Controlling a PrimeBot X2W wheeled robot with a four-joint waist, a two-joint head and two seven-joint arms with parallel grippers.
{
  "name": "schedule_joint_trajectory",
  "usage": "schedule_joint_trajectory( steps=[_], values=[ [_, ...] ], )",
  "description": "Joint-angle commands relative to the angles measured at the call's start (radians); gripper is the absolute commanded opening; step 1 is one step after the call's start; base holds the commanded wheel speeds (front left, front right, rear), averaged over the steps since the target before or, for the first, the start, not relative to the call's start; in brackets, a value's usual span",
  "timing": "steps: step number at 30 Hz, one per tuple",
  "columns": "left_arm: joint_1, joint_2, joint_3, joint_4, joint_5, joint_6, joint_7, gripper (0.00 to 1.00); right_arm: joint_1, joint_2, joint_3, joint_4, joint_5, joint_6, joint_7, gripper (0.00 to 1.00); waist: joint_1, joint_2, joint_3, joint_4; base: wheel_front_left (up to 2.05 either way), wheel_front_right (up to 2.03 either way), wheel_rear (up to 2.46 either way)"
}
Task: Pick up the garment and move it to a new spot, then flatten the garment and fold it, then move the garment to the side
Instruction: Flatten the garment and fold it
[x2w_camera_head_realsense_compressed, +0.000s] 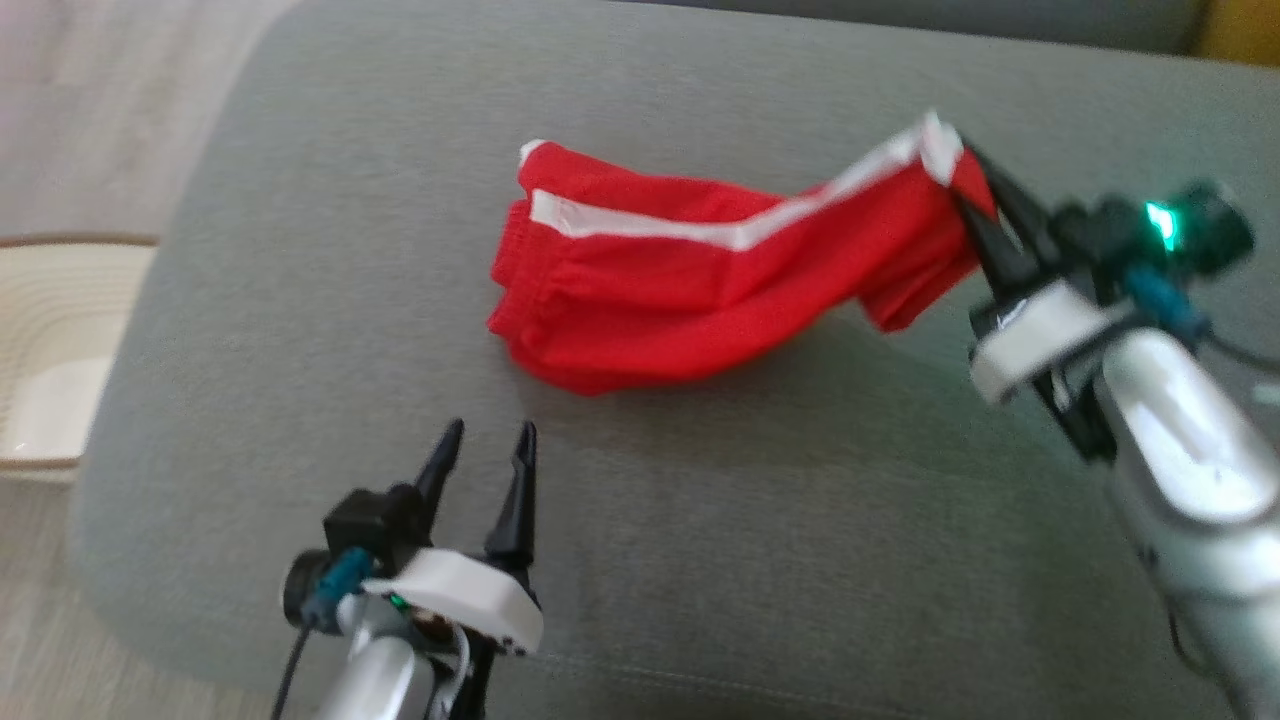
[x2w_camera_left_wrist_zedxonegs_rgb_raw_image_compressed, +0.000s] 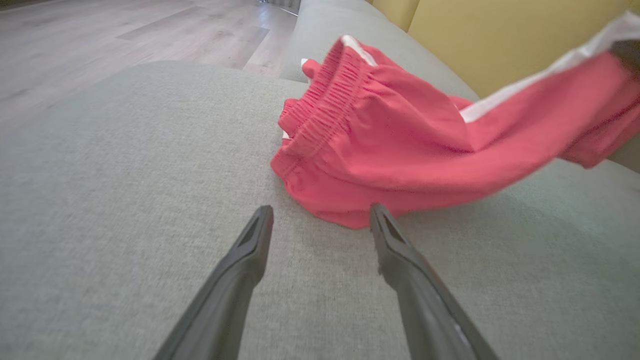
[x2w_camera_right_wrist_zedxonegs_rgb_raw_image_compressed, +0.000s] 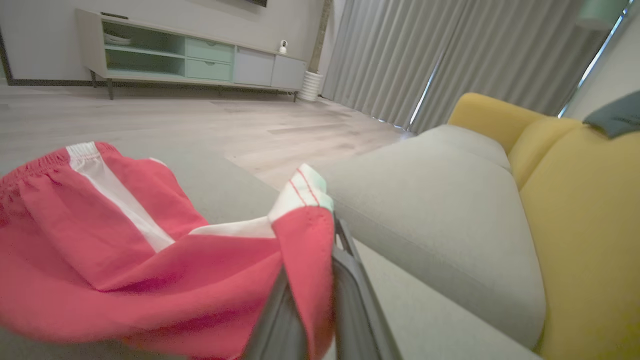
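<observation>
Your right gripper (x2w_camera_head_realsense_compressed: 975, 195) is clamped on a leg hem of the red garment (x2w_camera_head_realsense_compressed: 690, 290) and holds that end above the grey cushion (x2w_camera_head_realsense_compressed: 300, 350). The waistband end lies on the cushion. Your left gripper (x2w_camera_head_realsense_compressed: 490, 435), jaws spread and empty, is nearest the waistband and points at it.

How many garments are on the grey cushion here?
1: red shorts, waistband end resting on the grey cushion, leg end lifted by the right gripper, jaws shut. Nothing seems hidden beneath it.
</observation>
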Motion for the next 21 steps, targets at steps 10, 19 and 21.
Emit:
schedule_joint_trajectory(
  steps=[10, 19, 21],
  values=[
    [-0.079, 0.002, 0.078, -0.010, 0.031, -0.018, -0.012, 1.00, 0.251, 0.024, -0.188, -0.081, -0.028, 0.006, -0.006, 1.00, 0.0000, 0.0000, 0.020, -0.115, 0.00, 0.00, 0.00],
    [-0.059, 0.002, 0.111, -0.014, 0.044, 0.002, -0.012, 1.00, 0.340, 0.145, -0.437, -0.222, -0.120, 0.006, -0.006, 1.00, 0.0000, 0.0000, -0.021, -0.129, 0.00, 0.00, 0.00],
    [-0.050, 0.002, 0.122, -0.016, 0.054, 0.011, -0.012, 1.00, 0.356, 0.191, -0.479, -0.255, -0.141, 0.006, -0.006, 1.00, 0.0000, 0.0000, -0.033, -0.130, 0.00, 0.00, 0.00]
  ],
)
